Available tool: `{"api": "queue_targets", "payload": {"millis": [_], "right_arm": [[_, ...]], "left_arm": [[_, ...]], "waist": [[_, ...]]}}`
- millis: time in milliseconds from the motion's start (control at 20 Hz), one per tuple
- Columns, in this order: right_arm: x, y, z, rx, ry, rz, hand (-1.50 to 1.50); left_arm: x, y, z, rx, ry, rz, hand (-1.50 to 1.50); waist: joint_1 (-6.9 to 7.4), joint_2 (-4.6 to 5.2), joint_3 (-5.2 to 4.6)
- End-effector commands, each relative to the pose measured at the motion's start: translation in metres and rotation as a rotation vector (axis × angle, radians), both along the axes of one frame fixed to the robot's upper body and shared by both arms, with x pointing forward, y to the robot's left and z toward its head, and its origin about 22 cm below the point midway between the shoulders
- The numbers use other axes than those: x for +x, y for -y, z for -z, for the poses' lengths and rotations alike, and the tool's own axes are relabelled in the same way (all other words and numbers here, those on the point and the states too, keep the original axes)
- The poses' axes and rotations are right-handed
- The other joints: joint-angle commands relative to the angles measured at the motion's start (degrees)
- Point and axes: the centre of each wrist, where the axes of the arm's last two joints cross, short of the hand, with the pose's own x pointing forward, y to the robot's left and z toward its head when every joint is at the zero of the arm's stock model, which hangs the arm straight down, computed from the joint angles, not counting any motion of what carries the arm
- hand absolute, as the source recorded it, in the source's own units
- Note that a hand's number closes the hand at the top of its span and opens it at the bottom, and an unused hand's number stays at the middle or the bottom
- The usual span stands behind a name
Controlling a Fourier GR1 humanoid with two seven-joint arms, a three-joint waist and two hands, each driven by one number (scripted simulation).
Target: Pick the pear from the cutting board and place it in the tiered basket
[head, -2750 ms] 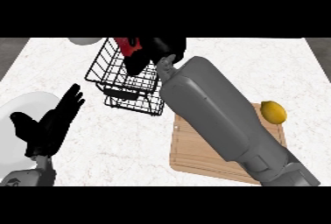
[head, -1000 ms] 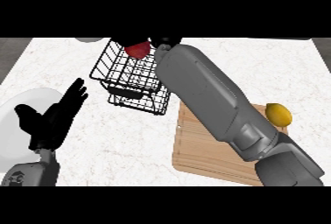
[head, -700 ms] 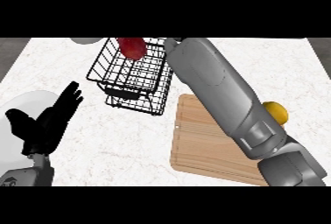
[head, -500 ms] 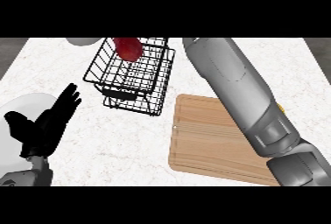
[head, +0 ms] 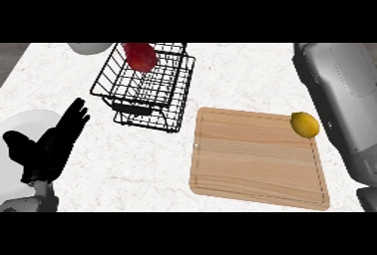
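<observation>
the left hand (head: 50,145) rests open at the lower left, fingers straight and pointing up, over a white plate (head: 22,130). only the grey right forearm (head: 340,104) shows along the right edge — its hand is out of view. the red pear (head: 140,56) lies in the upper tier of the black wire tiered basket (head: 151,89). beside it, the wooden cutting board (head: 256,158) carries a yellow lemon (head: 305,124) at its right edge.

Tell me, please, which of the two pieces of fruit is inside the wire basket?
The dark red fruit sits in the top tier of the black wire basket. The yellow fruit lies instead at the right edge of the wooden cutting board.
</observation>
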Motion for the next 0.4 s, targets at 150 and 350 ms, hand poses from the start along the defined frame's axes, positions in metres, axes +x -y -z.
{"api": "queue_targets", "payload": {"millis": [150, 350], "right_arm": [[-0.031, 0.107, -0.020, -0.020, 0.029, 0.025, -1.50], [-0.048, 0.154, -0.015, -0.046, 0.021, 0.010, -1.50]], "left_arm": [[0.004, -0.014, -0.015, 0.006, 0.007, -0.002, 0.00], [0.000, -0.001, 0.001, -0.017, -0.001, -0.004, 0.00]], "waist": [[-0.32, 0.00, 0.01], [0.04, 0.15, 0.02]]}}
